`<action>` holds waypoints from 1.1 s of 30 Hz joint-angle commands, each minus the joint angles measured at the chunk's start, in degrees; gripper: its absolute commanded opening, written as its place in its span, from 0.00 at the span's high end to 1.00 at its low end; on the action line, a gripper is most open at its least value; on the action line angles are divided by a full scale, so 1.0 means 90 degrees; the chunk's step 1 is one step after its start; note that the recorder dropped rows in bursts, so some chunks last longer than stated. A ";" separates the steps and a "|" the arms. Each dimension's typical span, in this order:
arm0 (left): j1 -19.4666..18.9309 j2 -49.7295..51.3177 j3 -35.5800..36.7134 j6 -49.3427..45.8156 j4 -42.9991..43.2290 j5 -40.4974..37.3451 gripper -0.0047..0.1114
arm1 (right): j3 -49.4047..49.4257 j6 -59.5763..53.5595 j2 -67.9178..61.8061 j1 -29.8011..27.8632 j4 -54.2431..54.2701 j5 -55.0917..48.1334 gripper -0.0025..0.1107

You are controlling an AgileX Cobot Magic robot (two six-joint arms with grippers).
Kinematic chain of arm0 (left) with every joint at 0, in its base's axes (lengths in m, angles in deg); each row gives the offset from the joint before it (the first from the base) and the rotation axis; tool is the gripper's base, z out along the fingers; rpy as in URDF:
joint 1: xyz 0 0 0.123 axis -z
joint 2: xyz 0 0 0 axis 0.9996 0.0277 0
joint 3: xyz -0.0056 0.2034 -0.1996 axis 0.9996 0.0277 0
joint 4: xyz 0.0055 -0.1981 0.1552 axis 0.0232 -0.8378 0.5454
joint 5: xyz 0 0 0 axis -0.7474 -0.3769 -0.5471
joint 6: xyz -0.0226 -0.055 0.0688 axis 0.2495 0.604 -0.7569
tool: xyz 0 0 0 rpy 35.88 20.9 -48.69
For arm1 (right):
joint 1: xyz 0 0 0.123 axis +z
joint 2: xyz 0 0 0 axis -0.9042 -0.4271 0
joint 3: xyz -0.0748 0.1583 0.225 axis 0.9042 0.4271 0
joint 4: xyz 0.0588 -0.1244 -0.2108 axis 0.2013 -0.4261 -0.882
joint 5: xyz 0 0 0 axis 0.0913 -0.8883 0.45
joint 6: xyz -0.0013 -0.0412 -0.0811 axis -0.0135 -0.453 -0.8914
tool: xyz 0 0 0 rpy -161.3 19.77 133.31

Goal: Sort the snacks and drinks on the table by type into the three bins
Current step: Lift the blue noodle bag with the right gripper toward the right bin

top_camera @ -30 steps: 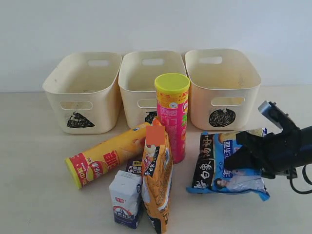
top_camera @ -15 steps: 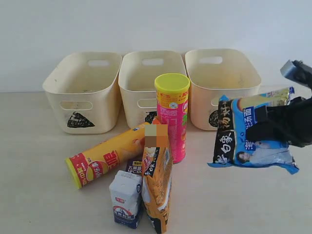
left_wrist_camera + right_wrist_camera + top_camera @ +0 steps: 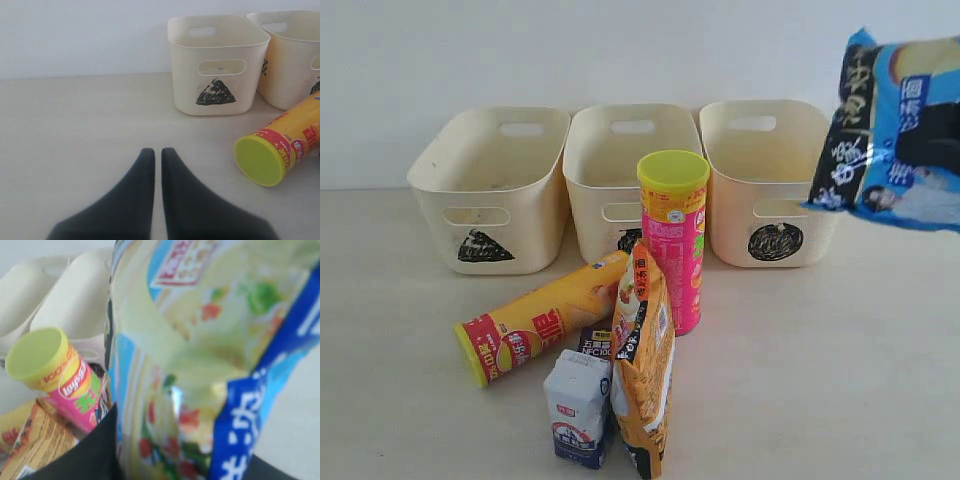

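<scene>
My left gripper (image 3: 157,155): jaws together, empty, above the table (image 3: 75,125).
My right gripper (image 3: 170,465): gripping the noodle pack (image 3: 895,130), aloft by the circle bin's (image 3: 730,200) right side.
In the way: pink tube (image 3: 673,240) upright before the middle bin (image 3: 590,150).

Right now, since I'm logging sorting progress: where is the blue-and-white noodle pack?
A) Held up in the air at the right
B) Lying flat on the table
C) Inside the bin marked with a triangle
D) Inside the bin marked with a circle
A: the noodle pack hangs clear of the table, up beside the circle bin and not in it, and the right wrist view shows it clamped between the jaws.
</scene>
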 commanded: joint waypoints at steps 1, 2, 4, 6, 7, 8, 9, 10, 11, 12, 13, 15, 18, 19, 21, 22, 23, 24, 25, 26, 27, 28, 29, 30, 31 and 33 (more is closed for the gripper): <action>0.0053 -0.0021 -0.0022 0.0039 -0.0022 0.0062 0.93 | -0.0413 0.0018 0.0413 -0.0044 0.0034 0.0346 0.98; 0.0053 -0.0021 -0.0022 0.0039 -0.0022 0.0062 0.93 | -0.0596 0.0018 0.0413 -0.0031 0.0034 0.0346 0.98; 0.0053 -0.0021 -0.0022 0.0039 -0.0022 0.0062 0.93 | -0.0971 0.0018 0.0372 -0.0019 0.0034 0.0482 0.98; 0.0053 -0.0021 -0.0022 0.0039 -0.0022 0.0062 0.93 | -0.1333 0.0018 0.0247 -0.0019 0.0034 0.0581 0.98; 0.0053 -0.0021 -0.0022 0.0039 -0.0022 0.0062 0.93 | -0.1524 -0.0006 0.0146 -0.0019 0.0034 0.0624 0.98; 0.0053 -0.0021 -0.0022 0.0039 -0.0022 0.0062 0.93 | -0.1671 -0.0054 0.0019 -0.0019 0.0012 0.0639 0.98; 0.0053 -0.0021 -0.0022 0.0039 -0.0022 0.0062 0.93 | -0.1847 -0.0101 -0.0132 -0.0019 0.0014 0.0650 0.98; 0.0053 -0.0021 -0.0022 0.0039 -0.0022 0.0062 0.93 | -0.2009 -0.0119 -0.0267 -0.0019 0.0014 0.0650 0.98; 0.0053 -0.0021 -0.0022 0.0039 -0.0022 0.0062 0.93 | -0.2168 -0.0119 -0.0452 -0.0019 0.0014 0.0650 0.98; 0.0053 -0.0021 -0.0022 0.0039 -0.0022 0.0062 0.93 | -0.2320 -0.0119 -0.0653 -0.0019 0.0010 0.0650 0.98; 0.0053 -0.0021 -0.0022 0.0039 -0.0022 0.0062 0.93 | -0.2467 -0.0142 -0.0870 -0.0019 -0.0001 0.0650 0.98; 0.0053 -0.0021 -0.0022 0.0039 -0.0022 0.0062 0.93 | -0.2727 -0.0142 -0.1285 -0.0019 -0.0001 0.0650 0.98; 0.0053 -0.0021 -0.0022 0.0039 -0.0022 0.0062 0.93 | -0.3109 -0.0142 -0.2012 -0.0019 -0.0001 0.0604 0.98; 0.0053 -0.0021 -0.0022 0.0039 -0.0022 0.0062 0.93 | -0.3244 -0.0142 -0.2254 -0.0019 -0.0001 0.0566 0.98; 0.0053 -0.0021 -0.0022 0.0039 -0.0022 0.0062 0.93 | -0.3503 -0.0126 -0.2687 0.0026 -0.0001 0.0537 0.98; 0.0053 -0.0021 -0.0022 0.0039 -0.0022 0.0062 0.93 | -0.3620 -0.0126 -0.2918 0.0080 -0.0001 0.0537 0.98; 0.0053 -0.0021 -0.0022 0.0039 -0.0022 0.0062 0.93 | -0.3717 -0.0126 -0.3097 0.0125 -0.0033 0.0537 0.98; 0.0053 -0.0021 -0.0022 0.0039 -0.0022 0.0062 0.93 | -0.3855 -0.0126 -0.3320 0.0194 -0.0113 0.0537 0.98; 0.0053 -0.0021 -0.0022 0.0039 -0.0022 0.0062 0.93 | -0.3969 -0.0126 -0.3537 0.0254 -0.0213 0.0523 0.98; 0.0053 -0.0021 -0.0022 0.0039 -0.0022 0.0062 0.93 | -0.4121 -0.0115 -0.3743 0.0340 -0.0346 0.0481 0.98; 0.0053 -0.0021 -0.0022 0.0039 -0.0022 0.0062 0.93 | -0.4283 -0.0038 -0.3935 0.0432 -0.0527 0.0482 0.98; 0.0053 -0.0021 -0.0022 0.0039 -0.0022 0.0062 0.93 | -0.4459 0.0072 -0.4115 0.0531 -0.0791 0.0482 0.98; 0.0053 -0.0021 -0.0022 0.0039 -0.0022 0.0062 0.93 | -0.4601 0.0188 -0.4257 0.0627 -0.1131 0.0536 0.98; 0.0053 -0.0021 -0.0022 0.0039 -0.0022 0.0062 0.93 | -0.4770 0.0424 -0.4421 0.0728 -0.1556 0.0616 0.98; 0.0053 -0.0021 -0.0022 0.0039 -0.0022 0.0062 0.93 | -0.4936 0.0703 -0.4583 0.0810 -0.1992 0.0678 0.98; 0.0053 -0.0021 -0.0022 0.0039 -0.0022 0.0062 0.93 | -0.5257 0.1385 -0.4854 0.0909 -0.2694 0.0709 0.98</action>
